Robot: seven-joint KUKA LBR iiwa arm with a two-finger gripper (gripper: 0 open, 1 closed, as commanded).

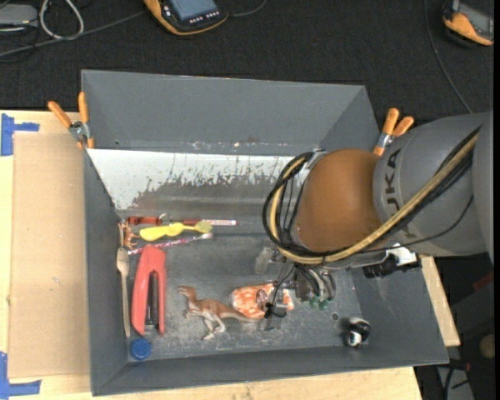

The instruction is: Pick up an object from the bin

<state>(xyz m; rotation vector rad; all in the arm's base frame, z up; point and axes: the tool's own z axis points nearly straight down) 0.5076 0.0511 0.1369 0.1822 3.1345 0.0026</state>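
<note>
Well to the left of the brown toy dinosaur point(207, 308), along the left wall of the grey bin point(225, 119), lies a long red tool with a dark slot point(147, 290). A small blue cap point(139, 349) sits at the tool's lower end, down and to the left of the dinosaur. Up and to the left of the dinosaur, near the foot of the back wall, a yellow banana-shaped piece point(171, 232) lies crosswise among a few thin sticks.

The dinosaur itself stands on the bare bin floor, apart from the red tool. Just beside its right end is an orange and pink mottled lump point(250, 300), either touching it or very nearly so; I cannot tell which.

Right of the dinosaur, beyond the lump, the gripper point(273, 309) comes down at the lump's right edge. The lump lies to the left of the gripper's tip, against it, and is not visibly enclosed by it. Whether the gripper is open or closed cannot be told. Above it sit the arm's rounded orange-brown cover point(337, 198) and looped cables point(277, 215).

Further right of the dinosaur, a small green bit point(318, 302) lies under the wrist. Farthest right, a little black and white round thing point(355, 332) sits alone, well apart from the lump.
</note>
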